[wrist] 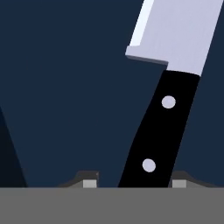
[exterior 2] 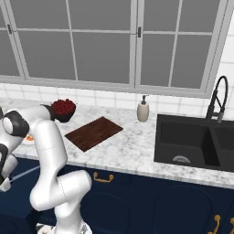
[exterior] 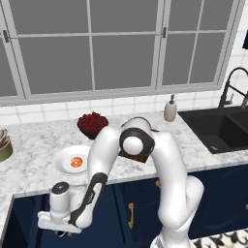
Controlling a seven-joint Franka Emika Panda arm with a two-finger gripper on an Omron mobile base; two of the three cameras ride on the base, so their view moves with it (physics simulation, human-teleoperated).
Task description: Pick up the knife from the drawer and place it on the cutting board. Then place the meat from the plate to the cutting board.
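Gripper (wrist: 134, 181) fingers sat either side of the knife (wrist: 162, 131) handle, though I couldn't tell if they gripped it. I saw it lying on the drawer (wrist: 65, 87) floor.

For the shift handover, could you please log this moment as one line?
stage: knife pickup | knife: handle between jaws, in drawer | meat: on plate | cutting board: bare
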